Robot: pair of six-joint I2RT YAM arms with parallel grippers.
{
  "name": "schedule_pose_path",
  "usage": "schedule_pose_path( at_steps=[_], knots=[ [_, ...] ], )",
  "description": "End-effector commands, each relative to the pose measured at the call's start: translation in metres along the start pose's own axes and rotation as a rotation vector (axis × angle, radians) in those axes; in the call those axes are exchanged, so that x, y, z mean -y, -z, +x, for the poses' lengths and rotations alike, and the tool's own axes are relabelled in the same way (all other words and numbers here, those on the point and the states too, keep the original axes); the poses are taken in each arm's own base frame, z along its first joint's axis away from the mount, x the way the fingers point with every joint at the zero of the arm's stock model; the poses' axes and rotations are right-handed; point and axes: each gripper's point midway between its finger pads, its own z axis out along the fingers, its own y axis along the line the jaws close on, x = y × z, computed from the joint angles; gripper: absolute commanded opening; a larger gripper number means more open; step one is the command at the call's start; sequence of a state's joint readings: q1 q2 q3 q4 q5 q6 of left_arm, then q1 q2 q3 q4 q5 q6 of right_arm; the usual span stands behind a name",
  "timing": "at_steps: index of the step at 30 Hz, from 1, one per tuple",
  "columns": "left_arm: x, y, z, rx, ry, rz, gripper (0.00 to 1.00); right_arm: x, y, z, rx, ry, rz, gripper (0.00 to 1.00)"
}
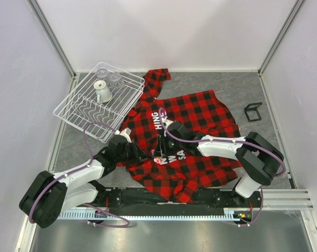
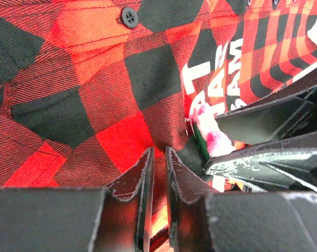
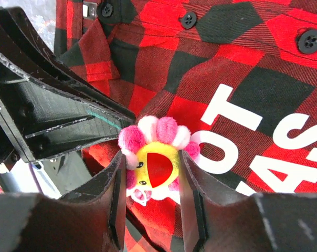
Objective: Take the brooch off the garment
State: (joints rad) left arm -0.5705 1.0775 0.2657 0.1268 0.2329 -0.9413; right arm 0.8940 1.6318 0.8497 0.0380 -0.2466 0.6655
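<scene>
The garment (image 1: 200, 113), a red-and-black plaid shirt with white lettering, lies spread across the grey table. The brooch (image 3: 157, 157) is a fluffy flower with pink and white petals round a yellow face, sitting by the letters. My right gripper (image 3: 150, 170) is shut on the brooch, one finger against each side of it. Just left of the brooch (image 2: 211, 134), my left gripper (image 2: 158, 153) is pinched onto a fold of the garment (image 2: 95, 79). In the top view both grippers meet at the brooch (image 1: 157, 159) near the shirt's middle.
A white wire dish rack (image 1: 77, 113) holding a cup and glasses stands tilted at the back left, its corner over the shirt's sleeve. A small black frame (image 1: 253, 111) lies at the right. Walls enclose the table on three sides.
</scene>
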Motion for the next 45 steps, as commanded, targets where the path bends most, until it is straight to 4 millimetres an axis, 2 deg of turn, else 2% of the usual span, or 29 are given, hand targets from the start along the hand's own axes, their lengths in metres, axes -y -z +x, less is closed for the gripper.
schedule_pose_path(
  at_steps=[1, 5, 10, 11, 16, 21, 22, 25, 27, 28, 29, 30, 31, 32, 33, 35, 45],
  knots=[
    [-0.002, 0.001, -0.003, 0.015, -0.017, -0.008, 0.21, -0.024, 0.006, -0.025, 0.099, -0.060, -0.180, 0.24],
    [-0.001, 0.002, -0.001, 0.005, -0.023, 0.001, 0.21, -0.011, 0.006, -0.020, 0.102, -0.071, -0.143, 0.45],
    [0.012, 0.003, 0.002, -0.026, -0.046, 0.058, 0.21, 0.006, 0.010, -0.015, 0.099, -0.067, -0.073, 0.53],
    [0.017, 0.003, 0.001, -0.034, -0.065, 0.076, 0.21, 0.009, 0.010, -0.014, 0.100, -0.067, -0.063, 0.60],
    [0.026, 0.006, 0.009, -0.094, -0.092, 0.121, 0.23, 0.018, 0.016, -0.014, 0.108, -0.067, -0.046, 0.74],
    [0.022, 0.011, 0.018, -0.115, -0.093, 0.128, 0.33, 0.025, 0.016, -0.011, 0.092, -0.042, -0.013, 0.71],
    [0.022, 0.012, 0.020, -0.121, -0.093, 0.135, 0.37, 0.024, 0.016, -0.011, 0.085, -0.033, -0.012, 0.70],
    [0.028, 0.016, 0.025, -0.142, -0.105, 0.182, 0.42, 0.018, 0.019, -0.014, 0.085, 0.019, -0.012, 0.73],
    [0.027, 0.016, 0.029, -0.169, -0.098, 0.184, 0.40, 0.016, 0.018, -0.008, 0.065, 0.067, 0.045, 0.75],
    [0.025, 0.015, 0.031, -0.177, -0.090, 0.179, 0.36, 0.008, 0.018, -0.016, 0.084, 0.104, 0.055, 0.79],
    [0.019, 0.015, 0.037, -0.191, -0.066, 0.161, 0.34, 0.009, 0.017, -0.022, 0.115, 0.123, 0.101, 0.80],
    [0.014, 0.014, 0.040, -0.195, -0.056, 0.150, 0.33, 0.008, 0.016, -0.008, 0.068, 0.146, 0.140, 0.80],
    [0.009, 0.014, 0.042, -0.194, -0.048, 0.136, 0.30, 0.001, 0.015, -0.015, 0.082, 0.161, 0.156, 0.81],
    [-0.001, 0.014, 0.048, -0.201, -0.036, 0.110, 0.30, -0.002, 0.013, -0.013, 0.080, 0.180, 0.187, 0.81],
    [-0.008, 0.014, 0.048, -0.192, -0.031, 0.088, 0.29, 0.008, 0.012, -0.012, 0.083, 0.186, 0.255, 0.81],
    [-0.015, 0.015, 0.053, -0.191, -0.020, 0.074, 0.29, 0.000, 0.010, -0.015, 0.096, 0.198, 0.269, 0.81],
    [-0.007, 0.019, 0.045, -0.155, -0.025, 0.094, 0.29, 0.000, -0.014, 0.003, 0.033, 0.291, 0.380, 0.82]
  ],
)
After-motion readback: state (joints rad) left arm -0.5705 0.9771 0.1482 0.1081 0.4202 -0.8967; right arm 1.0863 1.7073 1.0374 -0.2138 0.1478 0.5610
